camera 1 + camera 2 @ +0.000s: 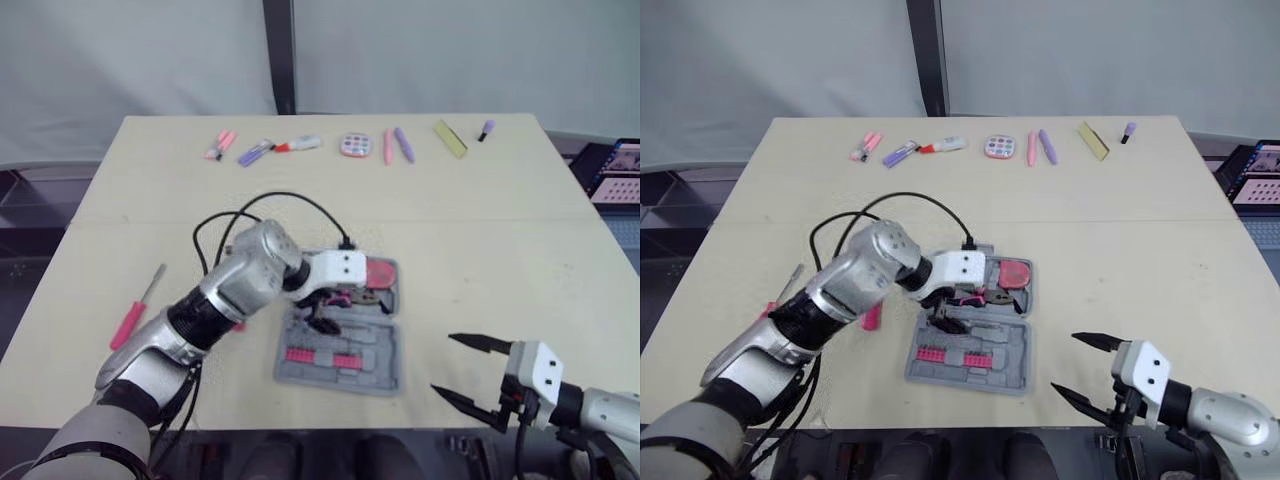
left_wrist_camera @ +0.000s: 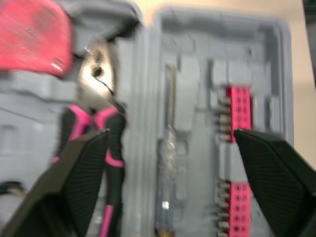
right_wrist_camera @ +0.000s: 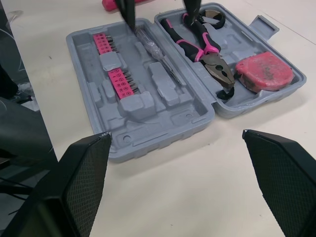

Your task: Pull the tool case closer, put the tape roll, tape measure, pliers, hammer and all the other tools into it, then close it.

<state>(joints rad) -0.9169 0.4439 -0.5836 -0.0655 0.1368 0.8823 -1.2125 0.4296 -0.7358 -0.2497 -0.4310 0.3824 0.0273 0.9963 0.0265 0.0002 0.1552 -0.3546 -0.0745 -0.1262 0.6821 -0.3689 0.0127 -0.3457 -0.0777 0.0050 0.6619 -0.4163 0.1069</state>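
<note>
The grey tool case lies open at the table's front middle. Its far half holds a pink tape measure and pink-and-black pliers. In the near half lie a clear-handled screwdriver and pink bit strips. My left gripper hangs open just above the case, over the hinge line between the pliers and the bits, with nothing between its fingers. Over the front right edge of the table, to the right of the case, my right gripper stands open and empty. A pink-handled screwdriver lies on the table at the left.
A row of markers, a round palette, pens and a yellow strip lines the far edge. A black cable loops over the table behind my left arm. A small pink item lies half hidden beside that arm.
</note>
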